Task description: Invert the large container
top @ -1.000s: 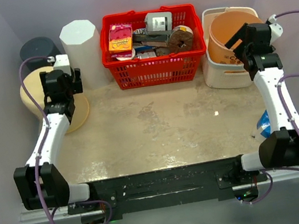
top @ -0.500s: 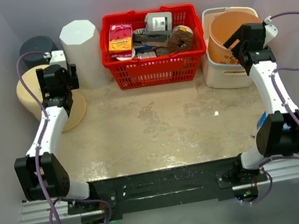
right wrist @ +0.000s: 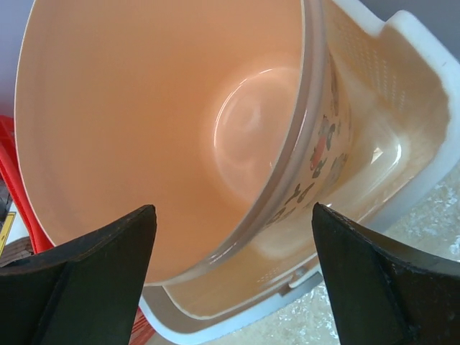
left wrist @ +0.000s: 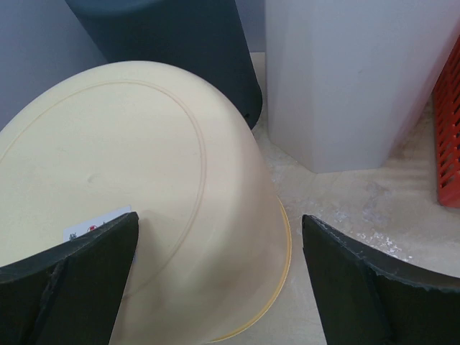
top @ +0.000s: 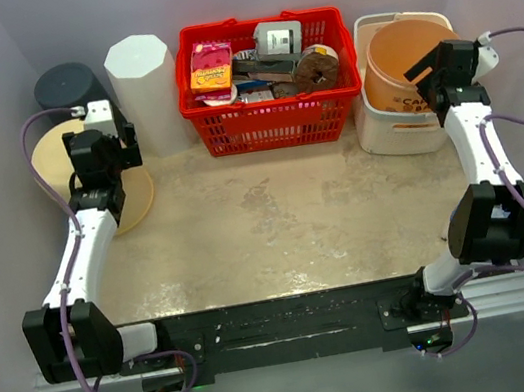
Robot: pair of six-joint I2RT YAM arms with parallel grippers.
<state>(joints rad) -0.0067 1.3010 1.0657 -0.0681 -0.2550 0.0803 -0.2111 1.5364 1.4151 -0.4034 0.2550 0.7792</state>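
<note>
A large orange container [top: 400,55] stands mouth up, tilted, inside a white basket [top: 388,133] at the back right. My right gripper [top: 436,74] hangs over its near right rim. In the right wrist view the jaws [right wrist: 233,273] are open, straddling the rim of the orange container [right wrist: 165,129] without touching it. At the back left a cream container [top: 57,156] rests upside down, base up. My left gripper [top: 103,148] hovers open above it. The wrist view shows the fingers [left wrist: 219,280] on either side of the cream container's [left wrist: 144,201] wall, apart from it.
A dark round bin [top: 68,86] and a white faceted cylinder [top: 143,85] stand behind the cream container. A red basket [top: 273,113] full of packets sits at the back middle. Grey walls close in on the left, right and back.
The left gripper has moved a little left and toward the front over the cream container. The right arm has swung right, and its gripper now sits nearer the orange rim.
</note>
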